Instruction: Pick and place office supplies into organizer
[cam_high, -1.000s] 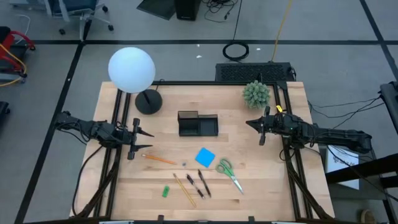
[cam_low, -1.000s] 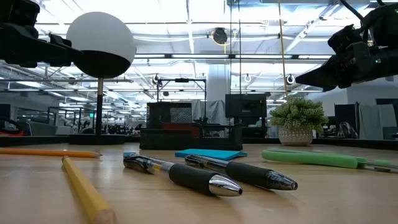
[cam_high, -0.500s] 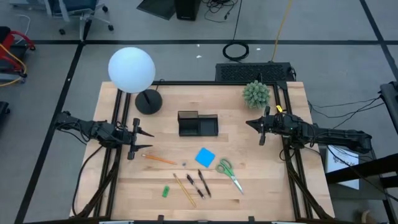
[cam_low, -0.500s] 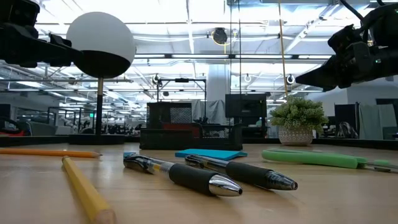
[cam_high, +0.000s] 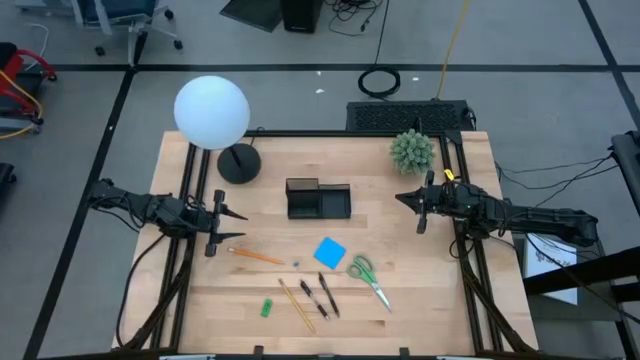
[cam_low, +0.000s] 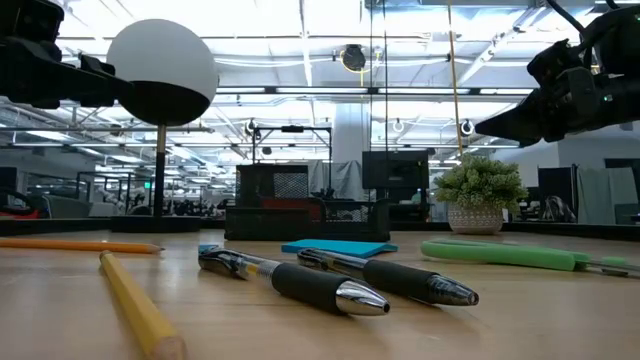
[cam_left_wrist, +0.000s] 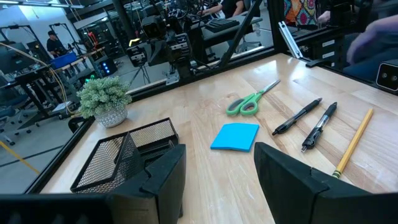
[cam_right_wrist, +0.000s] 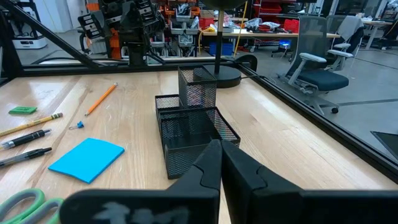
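Both arms reach in low and level from opposite sides of the bench (cam_high: 400, 300), fingers pointing toward the middle. The left gripper (cam_high: 232, 222) hovers over the left edge with its fingers spread apart and nothing between them. The right gripper (cam_high: 404, 199) hangs over the right side, just below the potted plant (cam_high: 411, 150), its fingers pressed together and empty.

Between the two grippers sits the black mesh organizer (cam_high: 318, 199), near the lamp (cam_high: 212, 112). The supplies lie on the bench nearer the front edge: a blue sticky pad (cam_high: 330, 252), green-handled scissors (cam_high: 366, 277) just right of it, two dark pens (cam_high: 317, 294), a yellow pencil (cam_high: 295, 305), an orange pencil (cam_high: 255, 257) close to the left gripper, and a small green piece (cam_high: 267, 308).
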